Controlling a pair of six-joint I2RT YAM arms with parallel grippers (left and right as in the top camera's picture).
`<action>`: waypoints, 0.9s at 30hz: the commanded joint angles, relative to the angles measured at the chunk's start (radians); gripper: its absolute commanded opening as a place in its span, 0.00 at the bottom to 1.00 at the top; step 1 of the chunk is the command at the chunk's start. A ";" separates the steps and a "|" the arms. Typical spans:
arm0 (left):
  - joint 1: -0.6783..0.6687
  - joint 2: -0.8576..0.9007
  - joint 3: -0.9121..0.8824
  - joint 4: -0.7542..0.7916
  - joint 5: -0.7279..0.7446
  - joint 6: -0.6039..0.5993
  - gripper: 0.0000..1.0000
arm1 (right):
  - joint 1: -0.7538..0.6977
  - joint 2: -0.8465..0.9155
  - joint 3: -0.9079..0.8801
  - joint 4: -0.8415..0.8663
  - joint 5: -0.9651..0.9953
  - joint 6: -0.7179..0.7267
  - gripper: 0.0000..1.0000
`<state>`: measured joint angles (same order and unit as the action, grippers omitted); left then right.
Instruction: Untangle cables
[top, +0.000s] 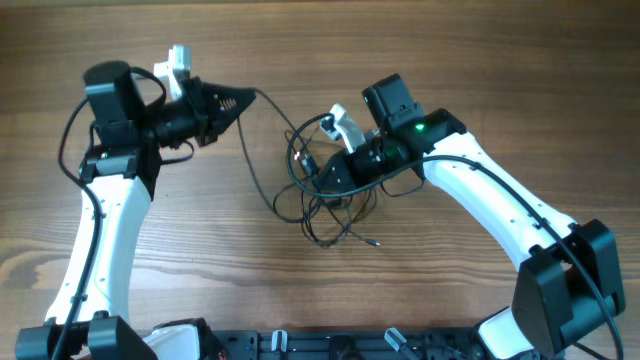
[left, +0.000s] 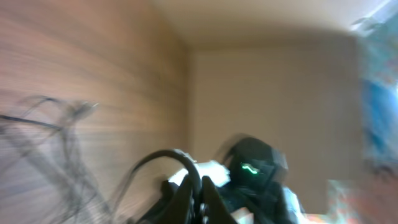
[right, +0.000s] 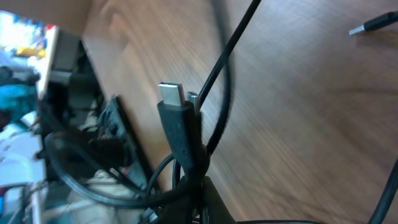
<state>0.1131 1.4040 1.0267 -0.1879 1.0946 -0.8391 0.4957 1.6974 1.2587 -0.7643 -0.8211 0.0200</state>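
cables (top: 322, 205) tangled on table (top: 450, 60) | left jaws pinch 1 strand (top: 270, 105) | right jaws pinch USB plug (right: 180, 124) amid loops

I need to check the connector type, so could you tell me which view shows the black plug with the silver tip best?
The right wrist view: the plug stands sharp and close, mid-frame. Overhead shows the plugs too, but small; the left wrist view is motion-blurred.

Your left arm (top: 103, 235) and right arm (top: 490, 195) have white links and black joints; near the right one's white bracket (top: 345, 124) a green light (top: 420, 127) glows.
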 joint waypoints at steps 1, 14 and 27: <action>0.006 -0.013 0.001 -0.237 -0.442 0.320 0.04 | -0.012 -0.026 -0.002 -0.013 -0.142 -0.093 0.04; -0.087 -0.013 0.001 -0.396 -0.316 0.369 0.86 | -0.095 -0.177 -0.002 -0.031 0.015 -0.075 0.04; -0.334 -0.013 0.001 -0.343 -0.287 0.626 0.56 | -0.095 -0.176 -0.002 -0.002 0.163 0.017 0.04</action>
<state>-0.2394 1.4021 1.0252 -0.5510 0.7578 -0.2462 0.3985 1.5448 1.2579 -0.7727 -0.7033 0.0120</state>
